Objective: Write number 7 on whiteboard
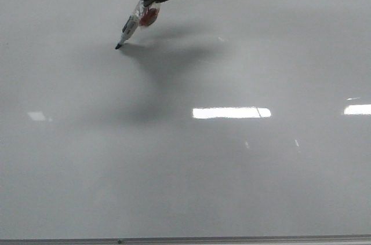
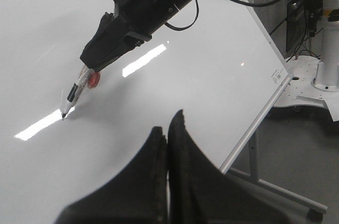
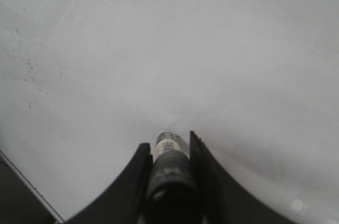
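Now my right gripper (image 1: 152, 3) is clamped on the marker (image 1: 130, 28), which sticks out past the jaws, slanting down to the whiteboard (image 1: 232, 175). The tip looks like it touches the board, but I can't be sure. My left gripper (image 2: 167, 134) has its jaws together, farther away. The board is shiny and bare; no number 7 yet.

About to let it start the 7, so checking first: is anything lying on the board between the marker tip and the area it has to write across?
Nothing visible. The marker, held in the right gripper, has its tip at the whiteboard, whose surface shows only shadow and light reflections, no strokes. The left gripper sits apart, shut.
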Available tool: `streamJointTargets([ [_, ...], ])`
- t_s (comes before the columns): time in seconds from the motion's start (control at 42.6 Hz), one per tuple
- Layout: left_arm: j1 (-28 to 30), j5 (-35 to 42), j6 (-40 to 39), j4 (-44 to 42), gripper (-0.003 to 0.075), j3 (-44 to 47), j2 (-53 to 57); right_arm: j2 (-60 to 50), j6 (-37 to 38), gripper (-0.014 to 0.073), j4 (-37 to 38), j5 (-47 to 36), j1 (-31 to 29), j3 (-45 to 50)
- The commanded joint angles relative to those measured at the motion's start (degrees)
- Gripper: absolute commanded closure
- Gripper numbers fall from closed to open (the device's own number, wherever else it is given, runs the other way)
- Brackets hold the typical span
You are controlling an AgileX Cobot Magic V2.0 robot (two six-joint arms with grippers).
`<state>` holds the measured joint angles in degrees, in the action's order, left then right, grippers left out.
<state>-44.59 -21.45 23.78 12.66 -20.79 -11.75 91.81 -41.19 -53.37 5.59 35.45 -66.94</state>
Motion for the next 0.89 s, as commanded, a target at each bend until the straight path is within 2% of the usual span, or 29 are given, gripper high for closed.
streamJointTargets([
  [0.0,0.03,4.62,-0.54,0.95,0.0741,-1.62,-0.54,-4.4,-0.71,0.0654,0.82,-6.53,-0.36,0.28],
  [0.117,0.03,4.62,-0.54,0.95,0.0741,-1.62,-0.54,-7.93,-0.71,0.0654,1.78,-10.06,-0.99,5.0],
  [0.47,0.03,4.62,-0.54,0.95,0.0741,-1.62,-0.54,-15.18,-0.71,0.0654,1.84,-6.89,-9.13,13.7],
  [0.681,0.03,4.62,-0.54,0.95,0.0741,-1.62,-0.54,-14.04,-0.71,0.0654,2.73,-1.13,-8.22,13.7],
  [0.869,0.03,4.62,-0.54,0.95,0.0741,-1.62,-0.54,-10.5,-0.71,0.0654,2.73,-0.33,-5.99,13.7],
])
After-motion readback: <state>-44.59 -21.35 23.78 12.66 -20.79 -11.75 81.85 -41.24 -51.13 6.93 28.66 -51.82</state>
